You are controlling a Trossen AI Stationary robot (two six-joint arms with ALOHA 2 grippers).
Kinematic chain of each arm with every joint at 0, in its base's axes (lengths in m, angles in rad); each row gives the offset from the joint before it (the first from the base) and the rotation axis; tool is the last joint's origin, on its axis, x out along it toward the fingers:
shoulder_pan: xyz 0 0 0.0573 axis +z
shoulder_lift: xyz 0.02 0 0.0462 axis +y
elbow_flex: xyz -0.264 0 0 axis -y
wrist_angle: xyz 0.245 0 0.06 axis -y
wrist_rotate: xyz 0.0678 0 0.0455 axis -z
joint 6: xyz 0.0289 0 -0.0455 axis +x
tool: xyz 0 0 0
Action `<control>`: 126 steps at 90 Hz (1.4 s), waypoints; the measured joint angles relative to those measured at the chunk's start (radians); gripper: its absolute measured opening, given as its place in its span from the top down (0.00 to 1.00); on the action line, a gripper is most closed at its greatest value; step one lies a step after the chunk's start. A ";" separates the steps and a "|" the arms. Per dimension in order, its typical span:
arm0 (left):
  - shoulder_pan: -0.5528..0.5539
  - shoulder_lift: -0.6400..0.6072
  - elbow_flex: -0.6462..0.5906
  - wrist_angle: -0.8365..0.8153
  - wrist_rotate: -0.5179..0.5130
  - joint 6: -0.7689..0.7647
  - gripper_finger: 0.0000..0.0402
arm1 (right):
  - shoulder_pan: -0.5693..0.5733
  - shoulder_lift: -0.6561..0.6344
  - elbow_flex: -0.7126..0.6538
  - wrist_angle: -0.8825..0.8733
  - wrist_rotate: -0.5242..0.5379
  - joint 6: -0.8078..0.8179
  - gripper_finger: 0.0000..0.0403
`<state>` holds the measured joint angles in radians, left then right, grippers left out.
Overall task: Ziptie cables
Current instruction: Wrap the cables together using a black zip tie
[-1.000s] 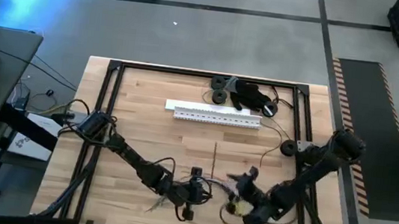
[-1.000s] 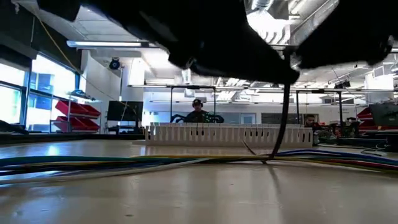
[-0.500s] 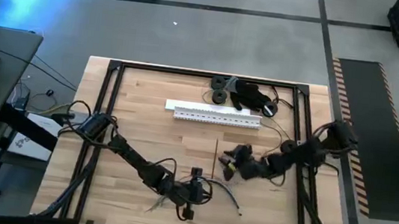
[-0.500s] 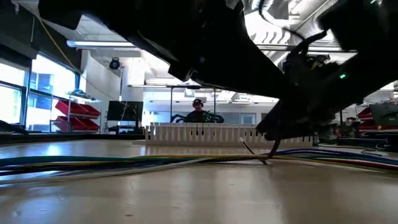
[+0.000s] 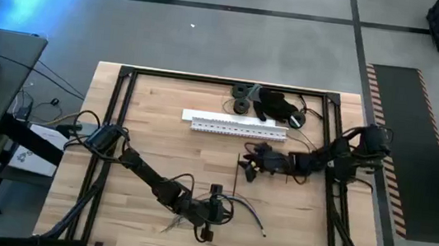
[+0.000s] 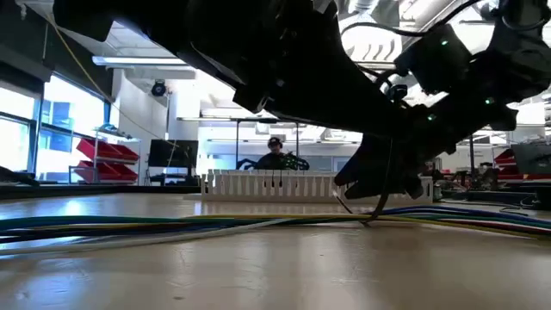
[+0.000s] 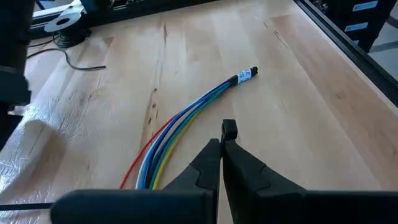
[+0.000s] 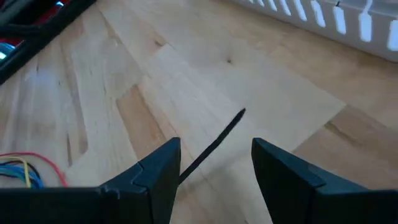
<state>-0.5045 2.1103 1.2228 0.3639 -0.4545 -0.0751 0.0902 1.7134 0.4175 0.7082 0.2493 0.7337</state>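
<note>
The right gripper [image 8: 214, 168] hangs over a pale wooden table [image 8: 205, 68], its two dark fingers [image 8: 155, 171] spread wide apart with bare wood showing between them. A thin, straight dark stick [image 8: 214, 144] rises up from the table, running from beyond the fingertips back into the gap between the fingers, closer to one finger than to the other; neither finger touches it. Past the stick, along the far side of the table, stands a white slotted strip [image 8: 323, 15] with a row of upright teeth. At the near corner of the view, coloured wires [image 8: 28, 169] in blue, yellow and red lie on the wood. A dark frame bar [image 8: 37, 28] crosses another corner.
</note>
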 joint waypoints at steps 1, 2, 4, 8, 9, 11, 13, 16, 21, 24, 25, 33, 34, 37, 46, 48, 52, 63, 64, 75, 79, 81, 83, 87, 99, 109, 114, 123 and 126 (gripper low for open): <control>0.000 0.000 0.000 0.000 0.000 0.000 1.00 | -0.001 0.000 0.000 0.000 -0.004 -0.001 0.55; 0.000 0.000 0.000 0.000 0.000 0.000 1.00 | -0.003 0.000 0.000 0.000 -0.008 -0.001 0.56; 0.000 0.000 0.000 0.000 0.000 0.000 1.00 | -0.007 0.000 0.000 0.000 -0.016 -0.001 0.56; 0.000 0.000 0.000 0.000 0.000 0.000 1.00 | -0.012 0.000 0.000 0.000 -0.023 -0.001 0.57; 0.000 0.000 0.000 0.000 0.000 0.000 1.00 | -0.013 0.000 0.000 -0.001 -0.025 -0.001 0.58; 0.000 0.000 0.000 0.000 0.000 0.000 1.00 | -0.015 0.000 0.000 -0.002 -0.028 -0.001 0.58; 0.000 0.000 0.000 0.000 0.000 0.000 1.00 | -0.018 0.000 0.000 -0.002 -0.031 -0.001 0.59; 0.000 0.000 0.000 0.000 0.000 0.000 1.00 | -0.019 0.000 0.000 -0.005 -0.033 -0.001 0.60; 0.000 0.000 0.000 0.000 0.000 0.000 1.00 | -0.019 0.000 0.000 -0.007 -0.033 -0.002 0.61; 0.000 0.000 0.000 0.000 0.000 0.000 1.00 | -0.019 0.000 0.000 -0.007 -0.033 -0.004 0.61; 0.000 0.000 0.000 0.000 0.000 0.000 1.00 | -0.019 0.000 0.000 -0.007 -0.033 -0.005 0.61; 0.000 0.000 0.000 0.000 0.000 0.000 1.00 | -0.019 0.003 0.000 -0.002 -0.037 -0.008 0.62; 0.000 0.000 0.000 0.000 0.000 0.000 1.00 | -0.019 0.005 0.000 0.001 -0.037 -0.009 0.62; 0.000 0.000 0.000 0.000 0.000 0.000 1.00 | -0.019 0.015 0.000 0.013 -0.038 -0.009 0.62; 0.000 0.000 0.000 0.000 0.000 0.000 1.00 | -0.019 0.061 0.014 0.031 -0.044 -0.013 0.62; 0.000 0.000 0.000 0.000 0.000 0.000 1.00 | -0.019 0.072 0.022 0.035 -0.045 -0.013 0.62; 0.000 0.000 0.000 0.000 0.001 0.000 1.00 | -0.019 0.096 0.043 0.045 -0.052 -0.019 0.62; 0.000 0.000 0.000 0.000 0.002 0.000 1.00 | -0.017 0.149 0.096 0.043 -0.049 -0.072 0.62; 0.000 0.000 0.000 0.000 0.002 0.000 1.00 | -0.017 0.152 0.100 0.042 -0.051 -0.076 0.62; 0.000 0.000 0.000 -0.001 0.006 0.000 1.00 | -0.019 0.159 0.112 0.037 -0.090 -0.118 0.66; 0.000 0.000 0.000 -0.001 0.006 0.000 1.00 | -0.019 0.159 0.110 0.037 -0.106 -0.134 0.68; 0.000 0.000 0.000 -0.001 0.006 0.000 1.00 | -0.019 0.159 0.109 0.038 -0.120 -0.143 0.69; 0.000 0.000 0.000 -0.002 0.006 0.000 1.00 | -0.019 0.159 0.107 0.037 -0.133 -0.154 0.70; 0.000 0.000 0.000 -0.001 0.006 0.000 1.00 | -0.019 0.159 0.105 0.031 -0.157 -0.175 0.72; 0.000 0.000 0.000 -0.001 0.008 0.000 1.00 | 0.000 0.159 0.105 0.007 -0.178 -0.194 0.76; 0.000 0.000 0.000 -0.002 0.008 0.000 1.00 | 0.026 0.161 0.104 0.014 -0.157 -0.215 0.76; 0.000 0.000 0.000 -0.001 0.008 0.000 1.00 | 0.038 0.161 0.104 0.017 -0.144 -0.221 0.76; 0.000 0.000 0.000 -0.001 0.008 0.000 1.00 | 0.059 0.159 0.103 0.015 -0.109 -0.261 0.77; 0.000 0.000 0.000 -0.001 0.008 0.000 1.00 | 0.067 0.158 0.103 0.013 -0.096 -0.265 0.78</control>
<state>-0.5045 2.1101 1.2228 0.3626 -0.4469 -0.0753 0.1570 1.8709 0.5203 0.7216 0.1536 0.4684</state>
